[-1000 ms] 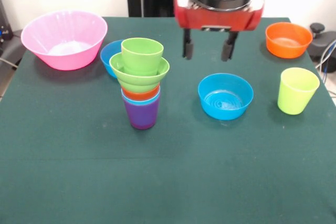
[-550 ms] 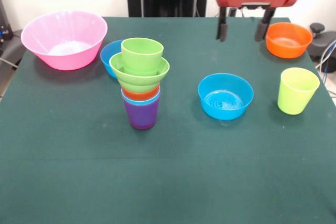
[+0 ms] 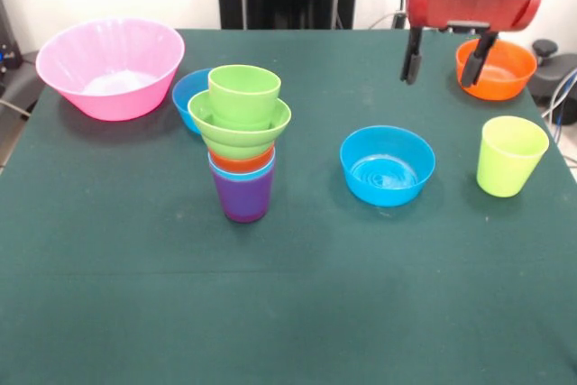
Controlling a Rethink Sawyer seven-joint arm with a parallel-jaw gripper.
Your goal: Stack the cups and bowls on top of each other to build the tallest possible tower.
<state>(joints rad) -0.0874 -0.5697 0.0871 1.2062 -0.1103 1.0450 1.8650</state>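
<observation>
- You have the gripper raised above the tabletop at the upper right of the front view, its two dark fingers spread apart with nothing between them.
- One finger hangs in front of the orange bowl, overlapping its near-left rim as the camera sees it (whether it touches the bowl, you cannot tell from this angle).
- The tower stands left of centre: a purple cup at the base, a light blue cup's rim and an orange rim showing above it, then the ridged green bowl, and a green cup sitting upright on top.
- Just behind the tower, a blue bowl is partly hidden by the stack.
- The large pink bowl rests at the far left, close to the tabletop's edge.
- A second blue bowl sits open side up near the middle, well apart from the tower.
- The yellow-green cup stands upright at the right, nearer the camera than the orange bowl.
</observation>
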